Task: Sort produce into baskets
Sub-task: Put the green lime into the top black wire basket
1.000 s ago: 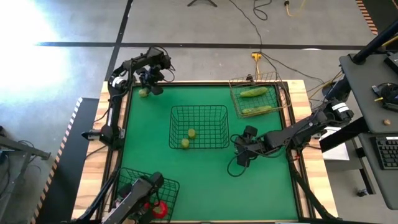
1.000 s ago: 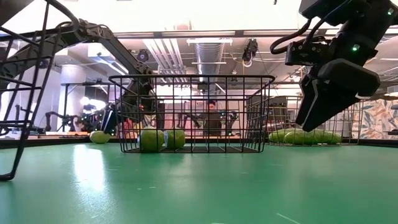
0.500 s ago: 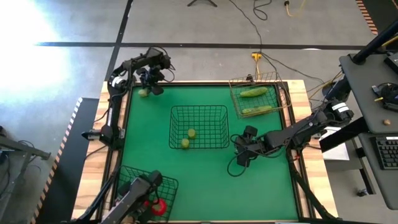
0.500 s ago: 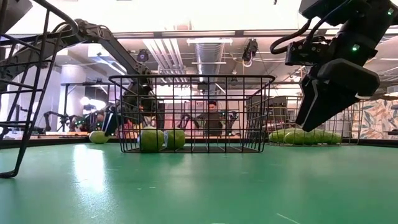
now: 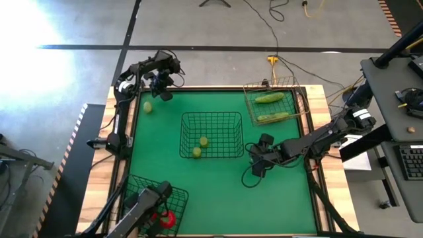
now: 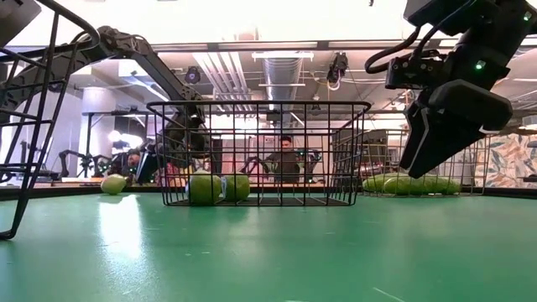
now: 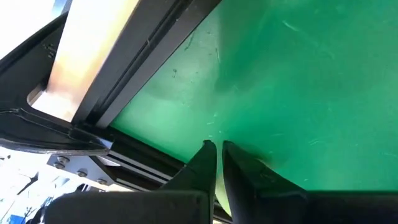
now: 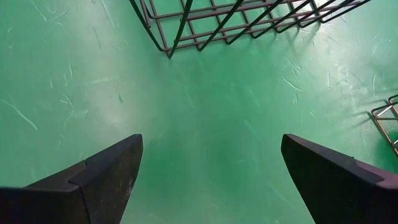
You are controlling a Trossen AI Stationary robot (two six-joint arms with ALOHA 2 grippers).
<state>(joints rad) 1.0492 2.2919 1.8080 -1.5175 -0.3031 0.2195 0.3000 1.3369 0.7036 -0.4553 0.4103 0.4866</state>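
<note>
A loose pale yellow-green fruit (image 5: 147, 107) lies on the green mat near the far left corner; it also shows in the low view (image 6: 113, 184). My left gripper (image 5: 162, 92) hovers just beyond it, shut and empty (image 7: 217, 155). My right gripper (image 5: 260, 164) is open and empty (image 8: 211, 180), above the mat by the middle basket's near right corner. The middle dark basket (image 5: 211, 118) holds two yellow-green fruits (image 5: 199, 147). The tan basket (image 5: 251, 106) holds two cucumbers (image 5: 271, 98). The near-left dark basket (image 5: 178, 198) holds red tomatoes (image 5: 169, 220).
The table's raised dark frame (image 7: 143, 68) and wooden border run close by my left gripper. Open green mat lies between the middle basket and the near edge. People and other equipment show in the room behind the table in the low view.
The loose yellow-green fruit has rolled along the mat away from my left gripper, toward the table's left and near edges.
</note>
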